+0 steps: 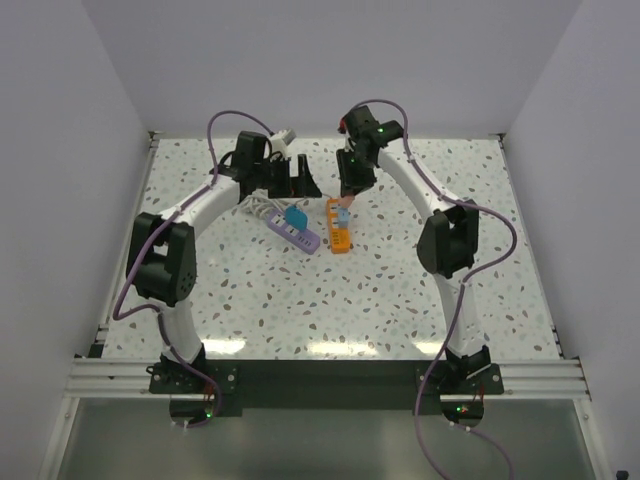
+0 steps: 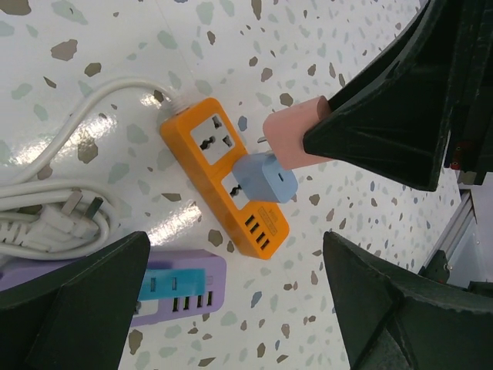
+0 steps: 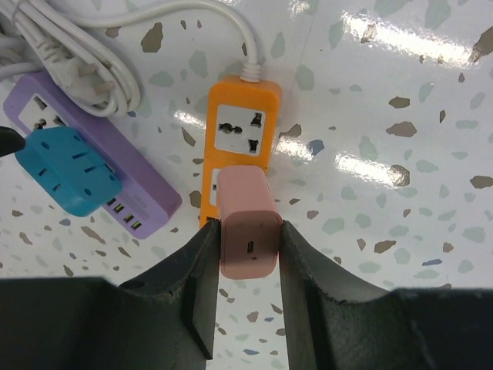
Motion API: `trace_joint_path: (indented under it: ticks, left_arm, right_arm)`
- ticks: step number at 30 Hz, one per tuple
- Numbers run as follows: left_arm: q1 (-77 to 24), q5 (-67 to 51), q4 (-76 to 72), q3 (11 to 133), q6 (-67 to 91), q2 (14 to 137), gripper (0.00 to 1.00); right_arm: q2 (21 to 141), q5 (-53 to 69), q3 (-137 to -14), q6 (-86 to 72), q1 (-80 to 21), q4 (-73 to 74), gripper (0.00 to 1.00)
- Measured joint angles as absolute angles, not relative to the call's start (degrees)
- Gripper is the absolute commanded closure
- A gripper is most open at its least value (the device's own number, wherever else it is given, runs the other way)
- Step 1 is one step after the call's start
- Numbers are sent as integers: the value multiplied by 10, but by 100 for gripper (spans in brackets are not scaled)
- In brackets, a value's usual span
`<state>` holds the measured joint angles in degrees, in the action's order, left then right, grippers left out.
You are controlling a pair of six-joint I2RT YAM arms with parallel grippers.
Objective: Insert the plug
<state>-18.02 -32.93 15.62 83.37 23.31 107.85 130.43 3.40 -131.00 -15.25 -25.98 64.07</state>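
**Insertion Hazards and Clearance: Pink Plug to Orange Strip**

**Status.** The right gripper (image 3: 246, 233) pinches the pink plug (image 3: 246, 223) by its sides and holds it over the orange strip (image 3: 245, 92). In the right wrist view the plug hangs over the strip's middle, short of the free socket (image 3: 239, 133) at the cord end. The left gripper (image 2: 237, 258) hovers nearby, fingers spread wide and holding nothing.

**Hazards.**
- The blue adapter (image 2: 264, 179) occupies the neighbouring socket. A descent made too close to it would likely catch the plug body on the adapter.
- Pins that miss the holes would probably push the strip, which appears to lie loose on the table (image 1: 400, 290).
- An off-centre press may twist the plug within the pinch.
- Whether the plug already touches the adapter cannot be told.

**Clearance.**
- Right of the strip: bare table.
- Left: crowded by the purple strip (image 3: 135, 166), the teal adapter (image 3: 68, 171) and the coiled white cords (image 3: 92, 73).
- Enclosure walls stand well apart.
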Motion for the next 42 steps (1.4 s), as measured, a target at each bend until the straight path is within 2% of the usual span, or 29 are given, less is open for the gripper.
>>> trace_joint_path:
  ticks: [21,42]
  left_arm:
    - [-180,-315,164,834,211,1079,0]
    - [-180,-323,164,834,212,1088,0]
  right_arm:
    - [1373,3,-1377,-156,-268,637,100]
    - [1367,-72,-1327,-165,-303,579,100]
